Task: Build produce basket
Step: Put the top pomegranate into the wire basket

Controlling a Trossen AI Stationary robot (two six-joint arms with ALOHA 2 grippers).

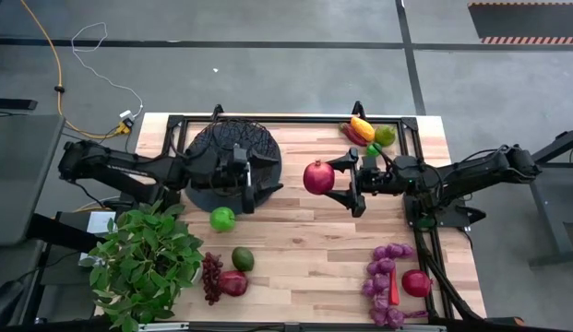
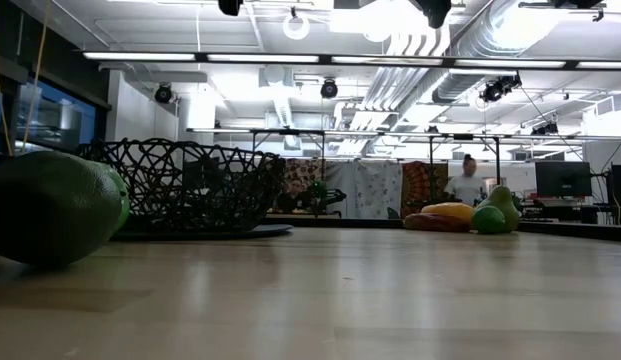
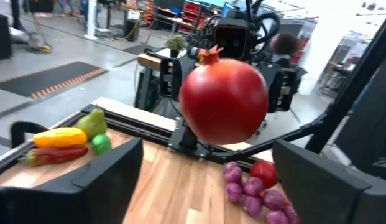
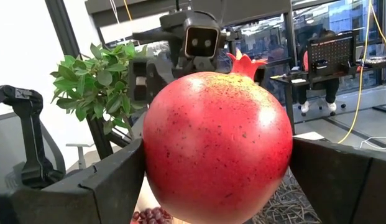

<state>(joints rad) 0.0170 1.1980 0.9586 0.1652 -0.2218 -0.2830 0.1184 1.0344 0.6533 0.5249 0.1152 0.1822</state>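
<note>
From where I sit the basket (image 1: 232, 159) looks to hold nothing yet: through its black mesh in the low view I see no fruit inside, though the left arm covers part of the bowl in the high view, so I can't vouch for every corner. It stands at the far left of the table, next to the potted plant (image 1: 146, 263). The one piece of produce in play is a red pomegranate (image 1: 317, 177), pinched between the fingers of the right gripper (image 1: 340, 183) and held up in the air over the middle of the table, just to the right of the basket; my right wrist view shows both fingers pressed against its sides. The left gripper (image 1: 251, 177) hovers over the basket's right edge, facing the pomegranate, its fingers spread wide and holding nothing. Everything else waits on the boards: a green apple (image 1: 222, 219) just in front of the basket, an avocado (image 1: 243, 259) and a dark grape bunch (image 1: 211, 277) with a second pomegranate (image 1: 233, 283) by the plant, a purple grape bunch (image 1: 383, 281), a red chili (image 1: 394, 290) and another red fruit (image 1: 416, 282) at the near right, and a yellow-orange pepper (image 1: 362, 128) with green pieces at the far right corner. So I judge the job barely begun: this pomegranate looks to be the first item headed in, and nearly the whole set remains to be gathered.
</note>
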